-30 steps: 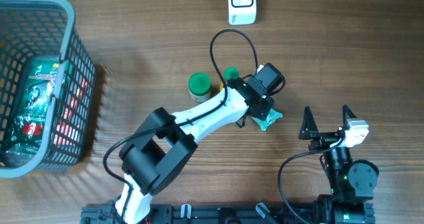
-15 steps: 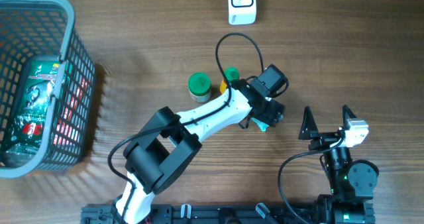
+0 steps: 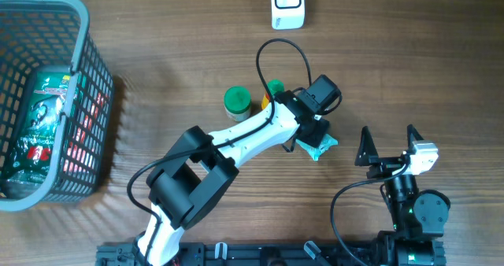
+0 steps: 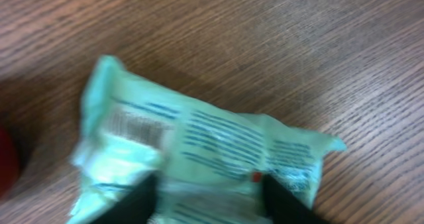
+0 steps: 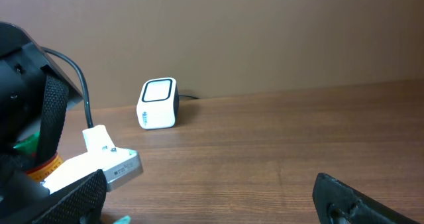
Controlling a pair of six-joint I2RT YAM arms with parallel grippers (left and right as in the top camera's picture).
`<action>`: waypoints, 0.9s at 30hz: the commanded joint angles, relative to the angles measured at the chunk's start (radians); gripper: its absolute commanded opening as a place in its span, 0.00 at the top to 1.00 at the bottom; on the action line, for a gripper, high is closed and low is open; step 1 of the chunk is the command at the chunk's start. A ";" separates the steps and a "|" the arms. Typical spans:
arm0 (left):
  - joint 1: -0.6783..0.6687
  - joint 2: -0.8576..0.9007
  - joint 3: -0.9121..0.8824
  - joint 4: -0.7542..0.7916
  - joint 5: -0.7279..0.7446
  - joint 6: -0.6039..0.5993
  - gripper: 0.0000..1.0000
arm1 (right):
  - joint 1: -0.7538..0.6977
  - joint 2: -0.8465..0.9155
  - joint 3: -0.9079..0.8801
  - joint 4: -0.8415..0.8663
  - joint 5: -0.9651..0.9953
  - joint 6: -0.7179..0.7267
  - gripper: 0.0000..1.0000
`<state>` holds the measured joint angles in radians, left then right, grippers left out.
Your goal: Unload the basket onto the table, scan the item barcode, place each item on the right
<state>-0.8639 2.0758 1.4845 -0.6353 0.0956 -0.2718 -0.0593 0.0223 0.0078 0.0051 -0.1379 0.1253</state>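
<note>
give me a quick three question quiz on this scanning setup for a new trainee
1. True or false: the white scanner stands outside the basket.
2. What lies beneath the left gripper? A) green-lidded jar B) mint-green packet C) scanner
3. Fill in: the right gripper has its jaws ____ and holds nothing.
Key: 1 true; 2 B; 3 open.

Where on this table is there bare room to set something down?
Bare wood between the basket and the green-lidded jar, and right of the scanner above the right gripper. Crowded mid-table: that jar, the yellow jar, left arm, mint packet.
</note>
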 commanded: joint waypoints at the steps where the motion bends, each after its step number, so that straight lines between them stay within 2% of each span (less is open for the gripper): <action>1: 0.002 -0.069 0.028 -0.003 -0.026 0.003 0.82 | 0.006 0.000 -0.002 0.003 -0.006 -0.018 0.00; 2: 0.002 -0.077 0.028 -0.006 -0.026 0.004 0.89 | 0.006 0.000 -0.002 0.003 -0.006 -0.018 0.00; 6: 0.002 -0.080 0.027 -0.025 -0.026 0.004 0.96 | 0.006 0.000 -0.002 0.003 -0.006 -0.018 0.00; 17: 0.000 -0.076 0.019 -0.095 -0.010 0.006 0.96 | 0.006 0.000 -0.002 0.003 -0.006 -0.018 0.00; 27: -0.005 -0.006 0.019 -0.055 0.084 0.006 0.96 | 0.006 0.000 -0.002 0.003 -0.006 -0.018 0.00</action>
<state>-0.8642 2.0285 1.4956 -0.6983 0.1223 -0.2707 -0.0593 0.0223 0.0078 0.0051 -0.1379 0.1253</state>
